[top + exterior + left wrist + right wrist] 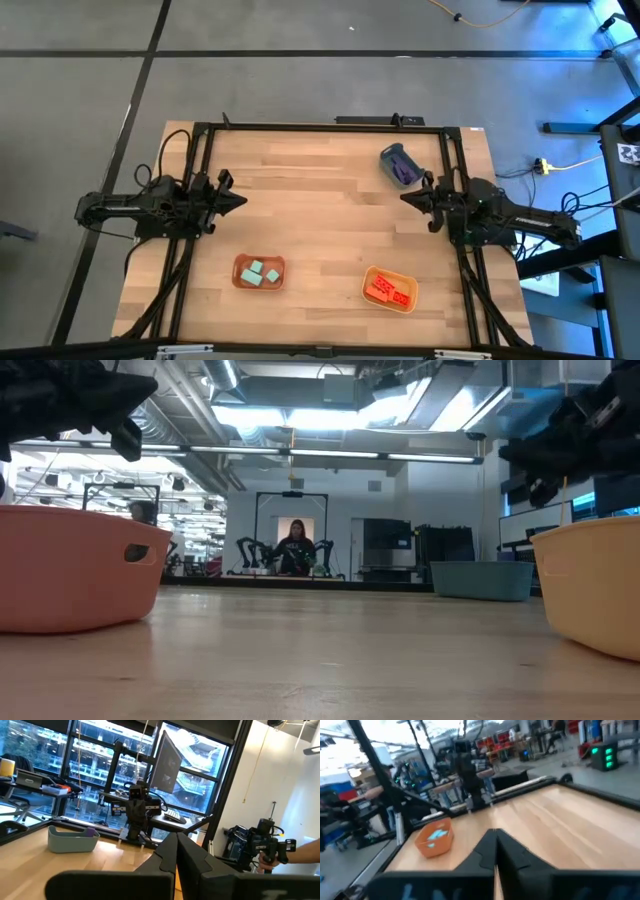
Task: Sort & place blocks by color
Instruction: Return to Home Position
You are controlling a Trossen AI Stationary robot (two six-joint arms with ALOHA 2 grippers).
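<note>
Three pale teal cubes point(259, 272) lie in a salmon tray point(240, 281), which also shows in the right wrist view point(422, 845). Red studded bricks point(389, 289) lie in an orange tray point(370, 273). Purple bars point(403, 172) lie in a blue-grey tray point(392, 154), seen again in the left wrist view point(70, 841). My left gripper point(241, 200) hovers shut over the table's left side. My right gripper point(404, 197) hovers shut at the right side. Both point toward the table's middle and neither holds anything.
A black frame point(320, 125) runs along the table's far edge and both sides. In the low view the salmon tray point(60, 565) and the orange tray point(595, 585) stand near the camera. Bare wood point(320, 210) lies between the grippers. A person point(296, 547) sits far behind.
</note>
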